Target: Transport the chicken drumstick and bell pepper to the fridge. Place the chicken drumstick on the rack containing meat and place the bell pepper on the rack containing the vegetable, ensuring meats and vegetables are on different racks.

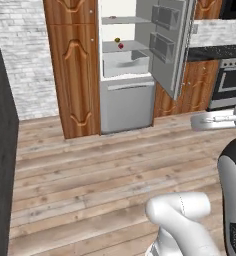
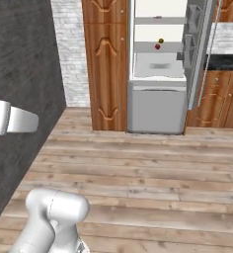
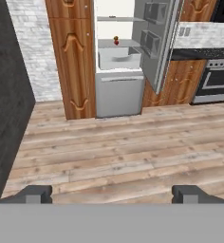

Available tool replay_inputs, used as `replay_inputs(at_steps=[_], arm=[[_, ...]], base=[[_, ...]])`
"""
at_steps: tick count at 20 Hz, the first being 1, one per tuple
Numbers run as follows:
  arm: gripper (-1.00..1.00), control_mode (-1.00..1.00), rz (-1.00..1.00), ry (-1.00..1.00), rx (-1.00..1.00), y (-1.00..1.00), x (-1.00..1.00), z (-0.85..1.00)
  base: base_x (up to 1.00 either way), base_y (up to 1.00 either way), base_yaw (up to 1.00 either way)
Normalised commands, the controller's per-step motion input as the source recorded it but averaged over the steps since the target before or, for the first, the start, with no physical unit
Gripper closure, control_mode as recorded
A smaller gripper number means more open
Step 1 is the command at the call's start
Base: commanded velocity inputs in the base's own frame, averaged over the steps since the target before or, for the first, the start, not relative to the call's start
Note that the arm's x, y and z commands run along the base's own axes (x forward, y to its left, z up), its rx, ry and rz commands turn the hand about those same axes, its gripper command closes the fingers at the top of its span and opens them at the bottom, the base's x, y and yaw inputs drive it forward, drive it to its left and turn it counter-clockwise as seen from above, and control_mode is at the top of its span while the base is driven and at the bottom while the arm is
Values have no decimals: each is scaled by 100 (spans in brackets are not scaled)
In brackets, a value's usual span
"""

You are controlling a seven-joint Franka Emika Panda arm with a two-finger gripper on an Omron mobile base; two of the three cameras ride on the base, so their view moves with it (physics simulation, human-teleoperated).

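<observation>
Find the small glossy red bell pepper (image 1: 121, 46) lying on the second flat grey shelf (image 1: 132, 46) of the tall light-grey fridge (image 1: 127, 105), far across the floor, touching or just beside the small round yellow-brown vegetable (image 1: 117, 39). Judge that half of the task done. Look one shelf up to the topmost flat grey rack (image 1: 127, 20) and note a tiny dark-red speck (image 1: 112, 17), probably the flat piece of raw meat. Cannot tell whether the golden-brown chicken drumstick lies there too; too small to make out. Expect the drumstick, wherever found, to be light and firm, perhaps greasy and apt to roll; take it across the thick rounded end, not the thin bone. Treat the pepper as light, stiff-skinned and slippery; if moved again, pinch across its widest part, never by the green stem. See the grey fridge door (image 1: 167, 45) swung wide to the right, a tall brown wooden cabinet (image 1: 72, 65) to the left, and pale wooden floorboards (image 1: 105, 165) between. In the near foreground, note the gripper (image 3: 112, 194) spread wide and holding nothing.
</observation>
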Motion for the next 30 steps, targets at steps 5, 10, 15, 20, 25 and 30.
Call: replay_inputs(at_steps=[5,10,15,20,25,30], arm=[[-100,100,0,0,0,0,0,0],[-100,100,0,0,0,0,0,0],[-100,100,0,0,0,0,0,0],[-100,100,0,0,0,0,0,0],[-100,100,0,0,0,0,0,0],[-100,100,0,0,0,0,0,0]], base=[[-100,-58,0],[-100,-70,0],[-100,-84,0],[-80,-100,0],[-100,-100,-7],[-75,-100,-6]])
